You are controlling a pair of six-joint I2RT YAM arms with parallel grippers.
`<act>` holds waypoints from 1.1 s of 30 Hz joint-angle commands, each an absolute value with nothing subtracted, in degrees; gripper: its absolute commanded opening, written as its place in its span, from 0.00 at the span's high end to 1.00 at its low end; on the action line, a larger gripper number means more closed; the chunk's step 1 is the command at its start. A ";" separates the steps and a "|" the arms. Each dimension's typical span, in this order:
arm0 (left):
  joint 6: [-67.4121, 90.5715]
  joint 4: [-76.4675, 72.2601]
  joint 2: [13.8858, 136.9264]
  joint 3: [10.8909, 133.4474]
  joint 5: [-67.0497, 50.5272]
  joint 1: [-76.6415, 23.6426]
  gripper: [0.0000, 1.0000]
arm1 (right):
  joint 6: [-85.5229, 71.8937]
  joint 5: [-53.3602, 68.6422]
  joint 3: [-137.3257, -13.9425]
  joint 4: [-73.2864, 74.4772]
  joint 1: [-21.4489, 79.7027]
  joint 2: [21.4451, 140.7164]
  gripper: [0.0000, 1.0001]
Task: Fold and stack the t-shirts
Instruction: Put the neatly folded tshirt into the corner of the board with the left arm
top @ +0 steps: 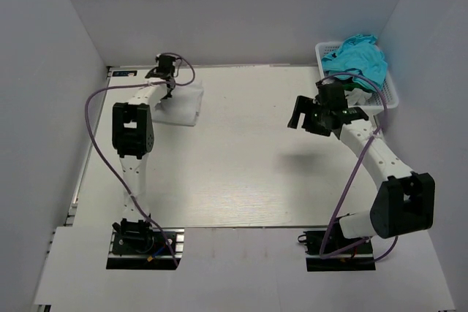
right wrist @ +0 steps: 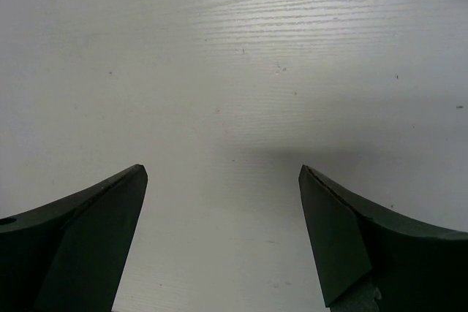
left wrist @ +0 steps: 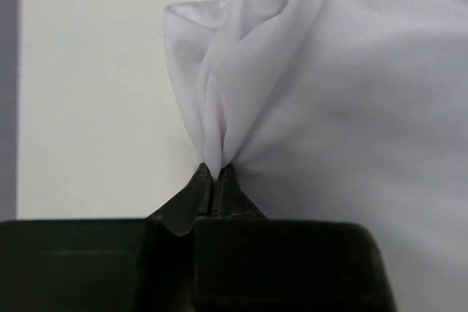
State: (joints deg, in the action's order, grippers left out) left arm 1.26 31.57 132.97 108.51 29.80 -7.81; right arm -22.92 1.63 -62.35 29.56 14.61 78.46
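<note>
- White cloth is what you have in hand: the white t-shirt (top: 184, 104) lies at the far left of the surface (top: 241, 173), close to the back wall and well apart from the basket (top: 393, 97).
- Your left tool (left wrist: 213, 173) is clenched on a pinched ridge of that shirt; the fabric rises from the tips in a soft fold, so the grip has cloth in it.
- Your right tool (right wrist: 223, 173) is released, jaws wide, hanging over bare surface just beside the basket and holding nothing.
- Expect the shirt to be light, limp and thin. It will drape and trail rather than keep a shape, and a smooth weave like this may slip from a shallow pinch.
- Take hold at an edge or corner, gathering enough layers to fill the tips; a second corner in the other tool would probably let you spread it flat.
- From above, the shirt reads as a compact folded patch, slightly wider left to right. Neck and hem cannot be told apart, so which way it points is unclear.
- A teal t-shirt (top: 358, 56) sits heaped in the basket, awaiting its turn.
</note>
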 commanded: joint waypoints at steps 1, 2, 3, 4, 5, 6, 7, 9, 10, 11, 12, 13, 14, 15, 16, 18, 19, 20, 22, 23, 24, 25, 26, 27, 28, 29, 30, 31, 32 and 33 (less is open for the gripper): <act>-3.77 29.01 136.13 115.21 32.95 -4.40 1.00 | -20.83 1.49 -68.62 33.22 14.41 81.64 0.10; -5.69 27.70 137.36 117.83 33.65 -3.70 1.00 | -20.83 1.49 -69.25 33.66 14.50 82.17 0.10; -6.58 26.64 139.55 119.08 33.66 -2.39 1.00 | -20.66 1.76 -70.04 33.92 14.50 83.31 0.10; -7.11 26.11 140.79 120.57 34.27 -1.68 1.00 | -20.39 1.84 -70.31 33.93 14.33 83.49 0.10; -8.42 26.10 142.19 124.33 34.28 -1.06 1.00 | -20.30 1.93 -71.10 33.75 14.41 83.76 0.10; -9.22 26.10 143.51 126.54 34.28 0.08 1.00 | -20.04 1.76 -71.45 34.01 14.41 84.72 0.10; -10.10 26.10 145.96 129.87 35.76 0.61 1.00 | -19.87 1.67 -71.63 34.27 14.41 84.81 0.10; -14.66 21.03 146.60 130.52 37.00 1.40 1.00 | -19.86 1.23 -71.54 34.72 14.33 85.51 0.10; -16.33 18.48 146.60 129.39 37.00 2.10 1.00 | -20.47 1.14 -71.28 34.54 14.41 85.43 0.10; -18.96 14.72 147.30 129.38 37.79 2.11 1.00 | -20.57 1.23 -70.58 34.28 14.33 85.69 0.10; -19.68 13.90 147.83 130.07 39.01 2.63 1.00 | -20.65 1.49 -70.40 34.19 14.41 85.87 0.10; -19.69 13.89 147.83 131.99 39.55 3.16 1.00 | -20.74 2.10 -70.40 34.10 14.24 86.13 0.10; -19.69 13.19 148.62 132.62 39.55 3.16 1.00 | -20.66 2.54 -70.49 34.01 14.24 86.39 0.10; -20.38 13.18 148.62 132.63 39.55 3.95 1.00 | -20.83 2.90 -70.49 33.84 14.33 86.92 0.10; -20.39 12.40 148.62 132.63 39.55 4.65 1.00 | -20.83 3.16 -70.75 34.01 14.15 87.01 0.10; -21.88 10.12 148.62 131.23 40.43 5.35 1.00 | -20.83 3.43 -71.28 34.01 14.24 87.45 0.10; -22.49 9.06 148.62 130.35 41.04 6.14 1.00 | -20.83 3.78 -71.37 33.93 14.33 87.80 0.10; -23.02 7.75 147.93 129.65 41.04 6.15 1.00 | -20.66 3.87 -71.45 33.84 14.33 87.80 0.10; -23.03 7.73 147.40 129.64 41.04 7.73 1.00 | -20.74 4.74 -71.71 33.84 14.41 88.24 0.10; -22.51 7.73 147.39 129.64 40.52 8.26 1.00 | -20.83 5.36 -72.15 33.66 14.33 88.50 0.10; -21.98 7.73 147.39 129.64 40.00 8.26 1.00 | -20.83 5.71 -72.33 33.75 14.24 88.68 0.10; -21.97 7.73 146.87 129.64 39.99 9.04 1.00 | -20.74 6.93 -72.42 33.66 14.33 88.68 0.10; -21.97 7.73 146.08 129.64 39.99 9.05 0.90 | -21.00 7.29 -72.60 33.66 14.41 88.51 0.10; -21.28 7.73 145.47 128.68 39.21 9.05 0.68 | -20.74 7.56 -72.51 33.14 14.24 88.42 0.10; -21.27 7.73 144.76 128.06 38.42 9.05 0.01 | -20.92 8.25 -72.42 32.79 14.33 87.90 0.10; -21.27 7.73 144.15 128.06 37.80 9.05 0.00 | -21.00 8.44 -72.16 32.78 14.33 87.72 0.10; -19.79 7.73 143.01 128.06 37.18 9.05 0.00 | -21.01 8.61 -72.07 32.26 14.33 87.45 0.10; -18.47 8.69 143.00 128.67 36.48 9.05 0.00 | -21.01 8.87 -71.90 32.08 14.41 86.58 0.10; -17.06 10.09 142.21 131.02 35.78 9.05 0.00 | -21.01 9.05 -71.63 31.99 14.33 86.22 0.10; -15.75 11.41 142.21 132.18 34.99 9.05 0.00 | -21.18 9.14 -71.02 31.73 14.41 85.79 0.10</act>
State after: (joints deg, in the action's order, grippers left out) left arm -19.53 10.11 149.49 128.90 37.82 9.93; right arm -21.19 7.38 -69.87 33.17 14.59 88.47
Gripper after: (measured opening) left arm 0.992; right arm 0.904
